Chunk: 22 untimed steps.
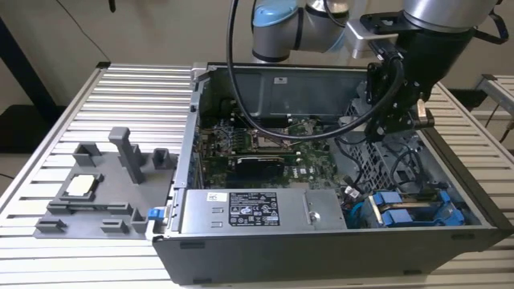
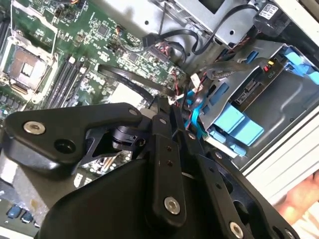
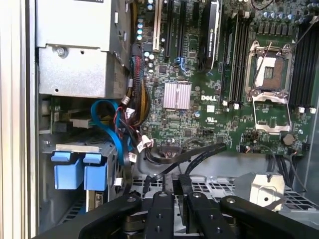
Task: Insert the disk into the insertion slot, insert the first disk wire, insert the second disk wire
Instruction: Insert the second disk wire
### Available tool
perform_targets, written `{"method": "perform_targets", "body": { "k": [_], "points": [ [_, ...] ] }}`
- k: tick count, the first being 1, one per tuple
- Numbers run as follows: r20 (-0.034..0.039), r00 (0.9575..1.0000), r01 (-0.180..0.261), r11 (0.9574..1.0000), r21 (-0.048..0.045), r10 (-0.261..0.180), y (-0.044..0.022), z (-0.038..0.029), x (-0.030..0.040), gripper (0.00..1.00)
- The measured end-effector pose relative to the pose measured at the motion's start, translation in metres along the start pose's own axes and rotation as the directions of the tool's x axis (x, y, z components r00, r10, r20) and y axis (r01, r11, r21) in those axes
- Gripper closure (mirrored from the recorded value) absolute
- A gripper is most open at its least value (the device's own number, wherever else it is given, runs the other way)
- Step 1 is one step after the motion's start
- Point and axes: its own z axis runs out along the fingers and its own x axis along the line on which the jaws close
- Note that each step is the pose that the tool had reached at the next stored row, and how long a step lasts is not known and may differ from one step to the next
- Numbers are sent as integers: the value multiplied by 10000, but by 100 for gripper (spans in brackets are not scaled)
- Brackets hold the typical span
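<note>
Table (image 1: pixel 48 265): slatted metal; it carries the open case (image 1: pixel 321 256) and a grey fixture (image 1: pixel 105 186) on the exterior view's left.
Power box (image 1: pixel 257 211): grey, with a black-and-white sticker, at the case's near wall.
Disk (image 1: pixel 418 212): at the near corner of the case on the exterior view's right, just beside the power box. It sits inside the slot (image 3: pixel 79 147), framed in blue, with 2 blue tabs (image 3: pixel 79 172) facing out.
Blue wire (image 3: pixel 110 124): loops up just beside the slot among thin red and black wires. I cannot tell where its end goes.
Black flat cable (image 3: pixel 192 153): lies across the board's edge, between the slot and the gripper.
Board (image 1: pixel 265 159): green, flat on the case floor past the power box, with a square silver socket (image 3: pixel 271 82) well apart from the slot.
Gripper (image 1: pixel 387 131): hangs inside the case over the mesh wall (image 1: pixel 365 159), beyond the disk and apart from it. It is black in both wrist views (image 2: pixel 169 102) (image 3: pixel 180 181).
Fingers (image 2: pixel 162 124): nearly closed, with something thin most likely pinched between them, perhaps the black flat cable.
Arm (image 1: pixel 281 27): silver and pale blue, behind the case's far wall.
</note>
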Motion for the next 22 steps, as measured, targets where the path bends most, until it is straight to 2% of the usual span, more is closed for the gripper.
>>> {"method": "perform_targets", "body": {
  "k": [5,8,18,22],
  "points": [
    [37,10000,2,10000,2,-2,0,0,0,84],
    [23,10000,3,10000,1,-3,-5,5,42,84],
    [16,10000,3,10000,1,-3,-19,25,406,84],
    [16,10000,3,10000,0,-3,-65,35,535,84]
  ]
}}
